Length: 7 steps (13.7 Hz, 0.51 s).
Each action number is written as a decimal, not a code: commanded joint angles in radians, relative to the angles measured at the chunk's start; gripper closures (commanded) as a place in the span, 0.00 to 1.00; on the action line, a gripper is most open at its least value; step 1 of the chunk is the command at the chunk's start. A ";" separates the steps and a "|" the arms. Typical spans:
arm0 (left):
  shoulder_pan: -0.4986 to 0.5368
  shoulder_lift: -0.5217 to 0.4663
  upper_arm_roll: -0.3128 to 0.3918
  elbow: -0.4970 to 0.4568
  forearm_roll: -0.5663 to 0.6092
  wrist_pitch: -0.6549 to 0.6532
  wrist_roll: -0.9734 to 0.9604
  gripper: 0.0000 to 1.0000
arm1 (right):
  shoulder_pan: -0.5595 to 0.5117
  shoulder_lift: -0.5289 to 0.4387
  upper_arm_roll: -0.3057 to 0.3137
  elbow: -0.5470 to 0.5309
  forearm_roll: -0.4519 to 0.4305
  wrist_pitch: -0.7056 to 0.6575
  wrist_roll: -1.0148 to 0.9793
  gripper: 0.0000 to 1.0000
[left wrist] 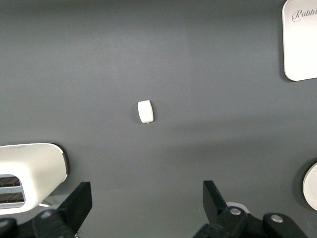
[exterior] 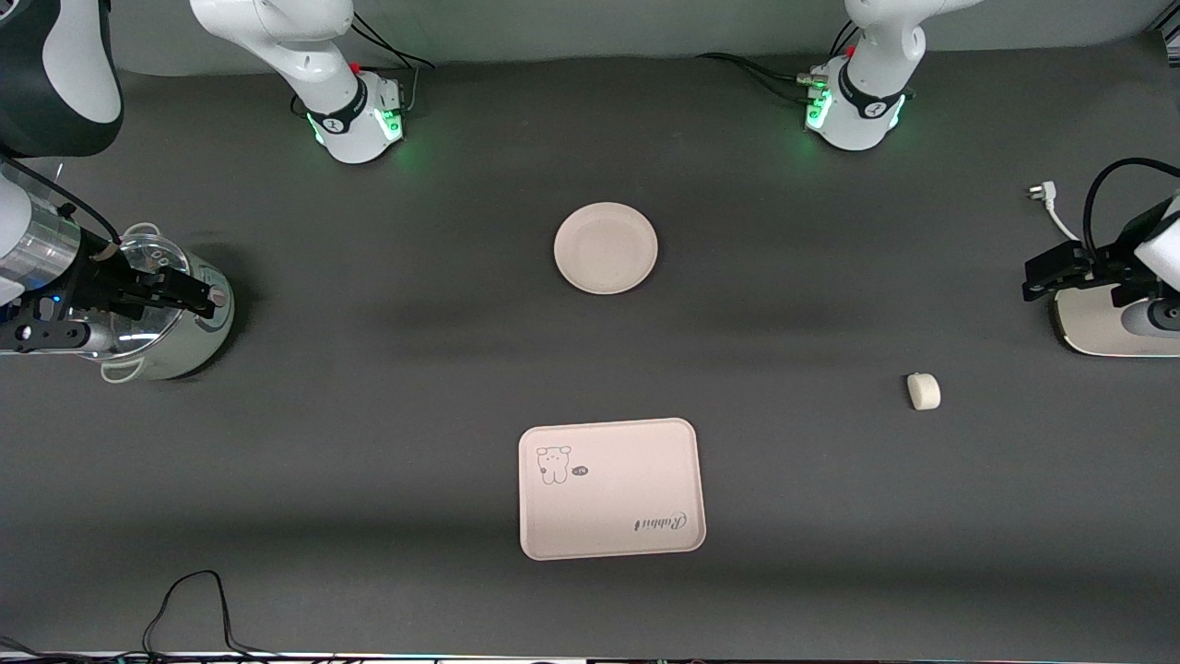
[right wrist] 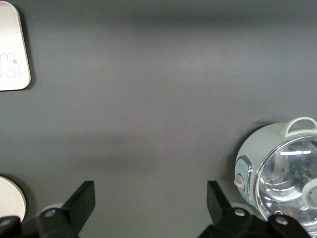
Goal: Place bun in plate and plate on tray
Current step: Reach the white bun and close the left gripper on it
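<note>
The round cream plate (exterior: pixel 606 247) lies empty at the table's middle. The rectangular tray (exterior: pixel 611 489) with the animal drawing and "Rabbit" script lies nearer to the front camera than the plate. The small off-white bun (exterior: pixel 923 391) lies on the table toward the left arm's end. My left gripper (exterior: pixel 1040 277) is open and empty over a white appliance, apart from the bun. The left wrist view shows the bun (left wrist: pixel 145 111), a tray corner (left wrist: pixel 302 39) and the open left gripper (left wrist: pixel 147 199). My right gripper (exterior: pixel 205 295) is open and empty over a pot; it also shows in the right wrist view (right wrist: pixel 151 201).
A white toaster-like appliance (exterior: pixel 1106 327) stands at the left arm's end of the table. A lidded pot with a glass lid (exterior: pixel 166 341) stands at the right arm's end. A white plug and cable (exterior: pixel 1046 205) lie near the appliance. Black cables run along the table's front edge.
</note>
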 commanded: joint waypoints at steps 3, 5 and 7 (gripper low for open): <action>0.003 0.015 -0.001 0.014 -0.007 0.014 0.016 0.00 | 0.005 0.000 -0.011 0.024 0.050 -0.025 -0.020 0.00; 0.001 0.099 -0.001 -0.018 0.000 0.048 0.013 0.00 | 0.003 0.018 -0.010 0.058 0.050 -0.056 -0.023 0.00; 0.004 0.196 0.000 -0.102 0.040 0.199 0.009 0.00 | 0.002 0.020 -0.010 0.058 0.049 -0.056 -0.025 0.00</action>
